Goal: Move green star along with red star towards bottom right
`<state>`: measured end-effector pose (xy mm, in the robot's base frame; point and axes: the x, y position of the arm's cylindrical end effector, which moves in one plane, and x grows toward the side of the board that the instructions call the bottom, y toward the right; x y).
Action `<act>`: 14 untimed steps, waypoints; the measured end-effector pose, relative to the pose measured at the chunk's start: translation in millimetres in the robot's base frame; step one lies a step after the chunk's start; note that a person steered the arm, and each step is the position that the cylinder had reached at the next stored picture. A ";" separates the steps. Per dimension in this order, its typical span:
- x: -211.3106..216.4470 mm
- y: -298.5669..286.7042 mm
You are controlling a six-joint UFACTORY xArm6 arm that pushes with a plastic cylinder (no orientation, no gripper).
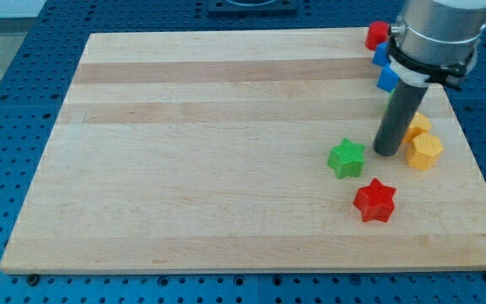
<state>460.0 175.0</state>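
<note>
Upright, my tip [386,153] stands just right of the green star [346,159] (no fingers visible).

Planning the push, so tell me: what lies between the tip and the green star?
Nothing: in the camera view only bare wood separates my tip from the green star, just to its left.

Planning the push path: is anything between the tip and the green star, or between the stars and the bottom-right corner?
Nothing visible. My tip stands just right of the green star, bare board between. The red star lies toward that corner; the yellow blocks sit above the path.
</note>
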 end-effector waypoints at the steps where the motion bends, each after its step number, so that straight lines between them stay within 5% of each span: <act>1: -2.6 -22.1; 6: 33.0 -58.9; 9: 18.6 -114.3; 11: 58.5 -120.2; 14: 58.8 -111.6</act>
<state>518.8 63.4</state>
